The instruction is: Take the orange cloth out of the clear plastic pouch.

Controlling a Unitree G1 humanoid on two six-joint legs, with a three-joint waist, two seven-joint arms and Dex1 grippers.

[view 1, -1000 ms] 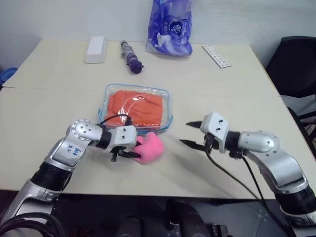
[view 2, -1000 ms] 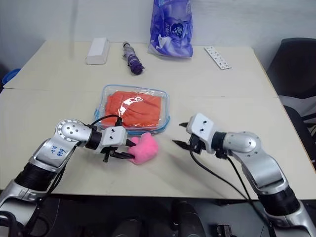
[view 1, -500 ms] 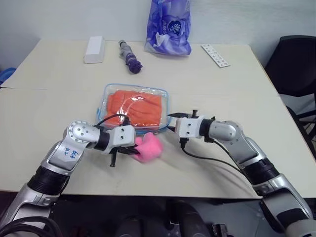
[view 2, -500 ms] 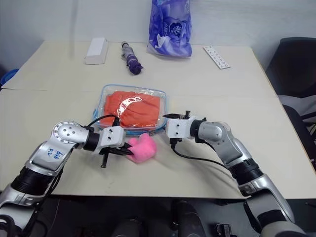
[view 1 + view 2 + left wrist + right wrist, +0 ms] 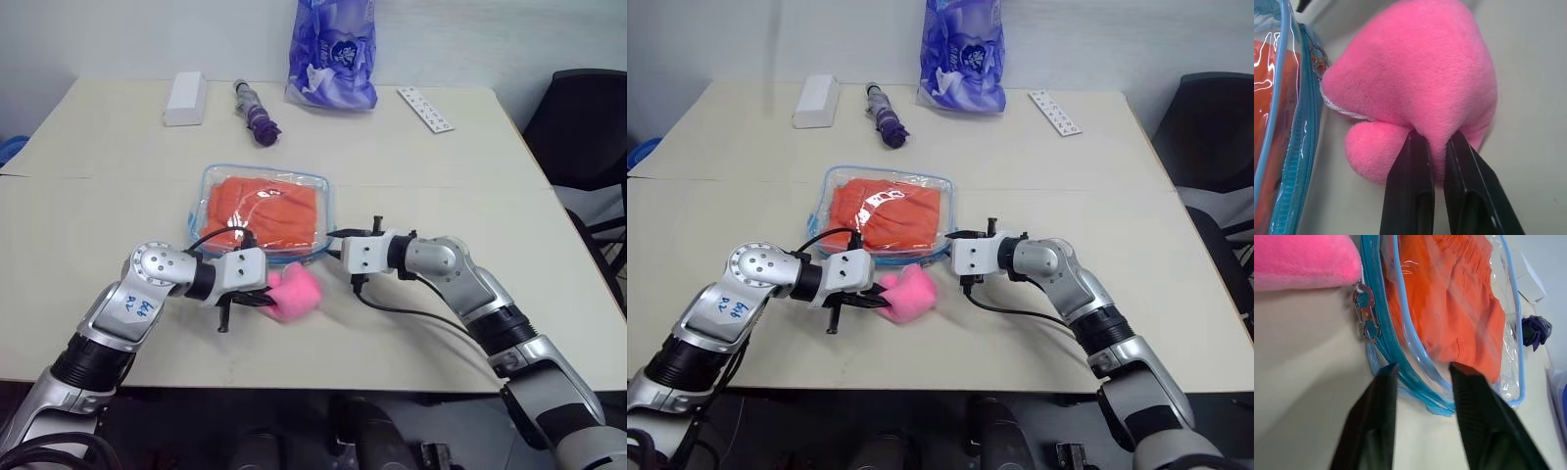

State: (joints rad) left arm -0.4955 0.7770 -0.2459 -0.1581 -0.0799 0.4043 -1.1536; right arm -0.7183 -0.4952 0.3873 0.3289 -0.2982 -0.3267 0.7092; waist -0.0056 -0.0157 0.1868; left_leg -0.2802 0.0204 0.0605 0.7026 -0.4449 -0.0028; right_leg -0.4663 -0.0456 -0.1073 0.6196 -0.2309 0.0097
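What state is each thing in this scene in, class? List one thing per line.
clear plastic pouch: lying flat, zipped shut.
orange cloth: folded inside the pouch.
pink plush charm: pinched by the left gripper.
right gripper: open, straddling the pouch's edge.
purple-blue bag: upright at the table's far edge.

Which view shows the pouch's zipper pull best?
The right wrist view: the metal zipper pull hangs large on the clear plastic pouch beside the pink plush charm. The left wrist view catches it partly; both eye views leave it indistinct.

Clear plastic pouch (image 5: 325,211), blue trim, flat at frame centre, apparently zipped. Orange cloth (image 5: 263,212) folded inside, wrinkled. Pink plush charm (image 5: 297,292) below pouch.
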